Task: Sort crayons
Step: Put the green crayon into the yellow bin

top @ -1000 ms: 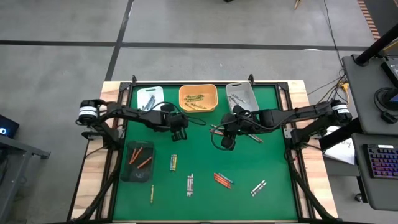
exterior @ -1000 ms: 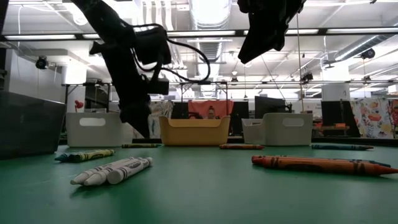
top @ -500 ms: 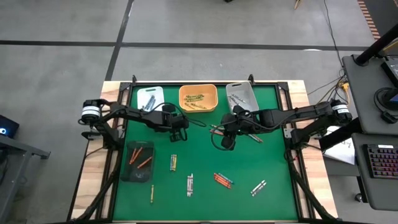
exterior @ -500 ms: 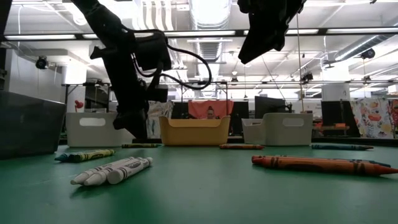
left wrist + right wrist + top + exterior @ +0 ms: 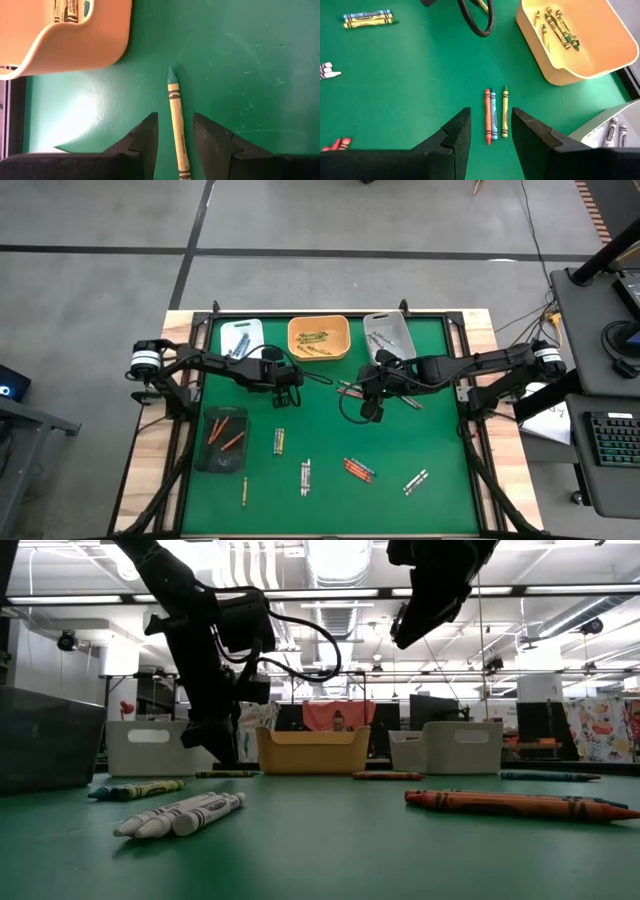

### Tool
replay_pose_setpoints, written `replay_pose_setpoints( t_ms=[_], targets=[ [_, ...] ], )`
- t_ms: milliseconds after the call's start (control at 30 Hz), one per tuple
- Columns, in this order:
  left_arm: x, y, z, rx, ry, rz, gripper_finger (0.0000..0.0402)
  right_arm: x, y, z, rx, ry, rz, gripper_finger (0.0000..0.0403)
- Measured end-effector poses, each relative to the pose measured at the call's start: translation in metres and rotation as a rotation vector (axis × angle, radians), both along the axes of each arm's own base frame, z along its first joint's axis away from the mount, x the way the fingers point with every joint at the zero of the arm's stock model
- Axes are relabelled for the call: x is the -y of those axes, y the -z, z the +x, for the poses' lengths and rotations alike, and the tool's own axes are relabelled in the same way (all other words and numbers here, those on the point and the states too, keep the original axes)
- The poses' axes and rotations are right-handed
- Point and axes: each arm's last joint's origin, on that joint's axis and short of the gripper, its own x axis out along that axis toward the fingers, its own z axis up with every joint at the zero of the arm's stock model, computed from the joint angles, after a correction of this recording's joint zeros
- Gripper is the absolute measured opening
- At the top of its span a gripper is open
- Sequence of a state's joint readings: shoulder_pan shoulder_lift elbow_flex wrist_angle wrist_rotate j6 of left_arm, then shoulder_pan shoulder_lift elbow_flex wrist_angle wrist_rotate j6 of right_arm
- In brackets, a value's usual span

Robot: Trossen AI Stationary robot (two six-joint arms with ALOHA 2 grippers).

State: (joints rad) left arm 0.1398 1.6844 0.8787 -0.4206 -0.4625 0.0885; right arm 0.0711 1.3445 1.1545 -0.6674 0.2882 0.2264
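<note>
My left gripper [image 5: 175, 116] is open, low over the green mat [image 5: 330, 430], in front of the orange tray [image 5: 318, 337]. Its fingers stand on either side of a yellow-green crayon with a teal tip [image 5: 176, 125], which lies flat on the mat. My right gripper [image 5: 491, 111] is open and empty, higher up at mid-table [image 5: 368, 408]. It looks down on a red, a blue and a yellow-green crayon [image 5: 495, 116] lying side by side. More crayons lie on the near half: [image 5: 279, 442], [image 5: 305, 475], [image 5: 357, 470], [image 5: 415, 481].
At the far edge stand a white tray [image 5: 240, 338], the orange tray holding green crayons [image 5: 555, 22] and a grey tray [image 5: 388, 335]. A dark tray [image 5: 222, 438] with red crayons sits at the near left. A black cable loop [image 5: 477, 20] hangs by the left arm.
My left gripper has shifted a little and stays low over the mat. My right gripper has crept slightly toward the table's near edge. No crayon has moved.
</note>
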Motion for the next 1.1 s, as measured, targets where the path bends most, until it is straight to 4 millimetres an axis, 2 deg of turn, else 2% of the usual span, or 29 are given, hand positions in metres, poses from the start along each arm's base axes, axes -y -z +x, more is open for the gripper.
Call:
replay_pose_setpoints(
  t_ms=[567, 1100],
  targets=[
    [0.001, 0.010, 0.000, -0.016, -0.015, -0.044, 0.0105, 0.000, 0.012, -0.002, -0.018, -0.001, -0.002, 0.0132],
    [0.002, 0.005, -0.001, 0.006, -0.010, -0.086, 0.0105, 0.000, 0.012, -0.002, -0.017, -0.002, -0.002, 0.0134]
  ],
)
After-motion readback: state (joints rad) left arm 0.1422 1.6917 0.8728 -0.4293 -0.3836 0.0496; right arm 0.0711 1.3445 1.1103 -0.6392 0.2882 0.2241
